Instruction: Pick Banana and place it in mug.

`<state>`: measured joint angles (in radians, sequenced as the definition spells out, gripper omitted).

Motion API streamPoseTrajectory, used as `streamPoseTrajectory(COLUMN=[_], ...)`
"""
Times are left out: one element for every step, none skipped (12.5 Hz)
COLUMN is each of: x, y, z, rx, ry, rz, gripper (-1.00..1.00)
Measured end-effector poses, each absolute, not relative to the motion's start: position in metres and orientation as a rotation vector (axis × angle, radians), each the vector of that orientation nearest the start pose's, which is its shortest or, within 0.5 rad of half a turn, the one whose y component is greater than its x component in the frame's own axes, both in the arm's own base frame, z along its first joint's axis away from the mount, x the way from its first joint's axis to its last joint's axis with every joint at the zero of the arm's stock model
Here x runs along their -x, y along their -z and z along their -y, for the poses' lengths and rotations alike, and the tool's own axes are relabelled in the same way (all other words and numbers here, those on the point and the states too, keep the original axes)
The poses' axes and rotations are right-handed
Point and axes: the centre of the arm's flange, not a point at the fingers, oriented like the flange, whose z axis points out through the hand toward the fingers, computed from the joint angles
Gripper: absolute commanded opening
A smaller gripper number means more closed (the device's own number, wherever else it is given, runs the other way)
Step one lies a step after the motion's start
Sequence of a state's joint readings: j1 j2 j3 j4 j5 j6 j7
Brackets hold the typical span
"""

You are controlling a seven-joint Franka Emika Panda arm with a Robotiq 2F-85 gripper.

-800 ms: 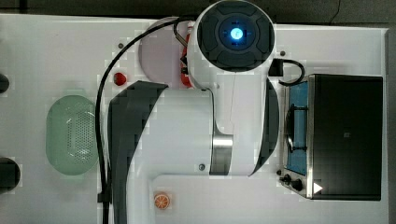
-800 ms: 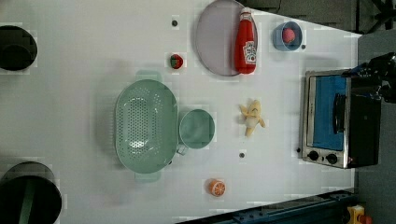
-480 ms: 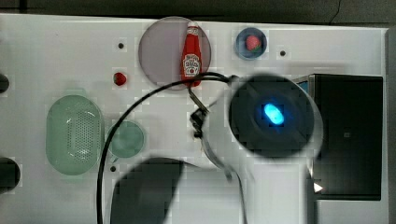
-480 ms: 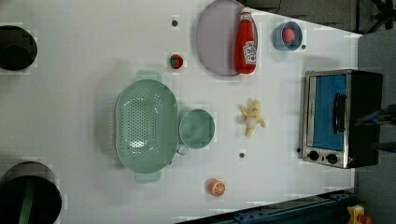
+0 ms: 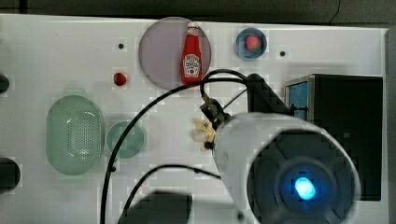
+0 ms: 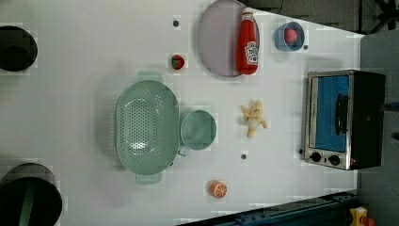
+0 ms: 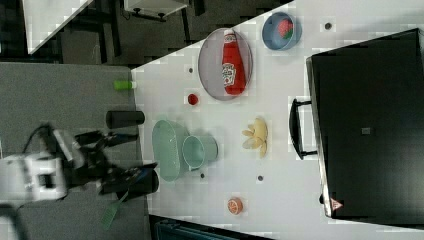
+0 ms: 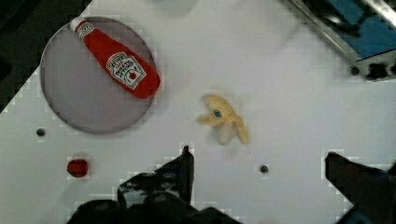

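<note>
While the tool hangs released above the surface, fingers spread wide, the banana lies mid-surface, apart from them; mug touches the basket, which is nearer the left view's left edge.

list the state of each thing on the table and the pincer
banana: lying on the table, not gripped
mug: upright, empty
colander: upright, empty
ketchup bottle: lying flat on the plate
toaster oven: door shut
blue bowl: holds a strawberry
pincer: open, empty
</note>
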<state>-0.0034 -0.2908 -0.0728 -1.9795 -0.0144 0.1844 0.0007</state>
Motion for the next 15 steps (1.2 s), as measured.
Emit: streamPoseTrajectory(x=[-0.482,-0.491,-0.493,-0.489,-0.486,-0.481,-0.475,-0.469,-0.465,-0.463,-0.466,-0.474,-0.478,-0.476,-0.472], y=[-0.567,-0.531,-0.488,-0.442,-0.398,-0.361,-0.329,-0.304,-0.285,-0.272,-0.263,-0.255,-0.242,-0.226,-0.209], z=[0.036,0.030,0.029,0.030,0.031,0.033,0.033,0.031,0.032,0.034,0.032,0.027,0.023,0.019,0.017], rx=[2.835,2.849,2.887,2.912,2.925,2.933,2.939,2.949,2.948,2.942,2.936,2.921,2.917,2.941,2.949], ry=[0.082,0.073,0.036,-0.042,-0.092,-0.147,-0.159,-0.189,-0.189,-0.193,-0.171,-0.092,-0.051,-0.067,-0.095], rz=[-1.284,-1.272,-1.265,-1.265,-1.262,-1.271,-1.264,-1.255,-1.257,-1.267,-1.262,-1.248,-1.234,-1.209,-1.201], gripper=[1.00,1.00,1.00,1.00,1.00,1.00,1.00,1.00,1.00,1.00,1.00,1.00,1.00,1.00,1.00])
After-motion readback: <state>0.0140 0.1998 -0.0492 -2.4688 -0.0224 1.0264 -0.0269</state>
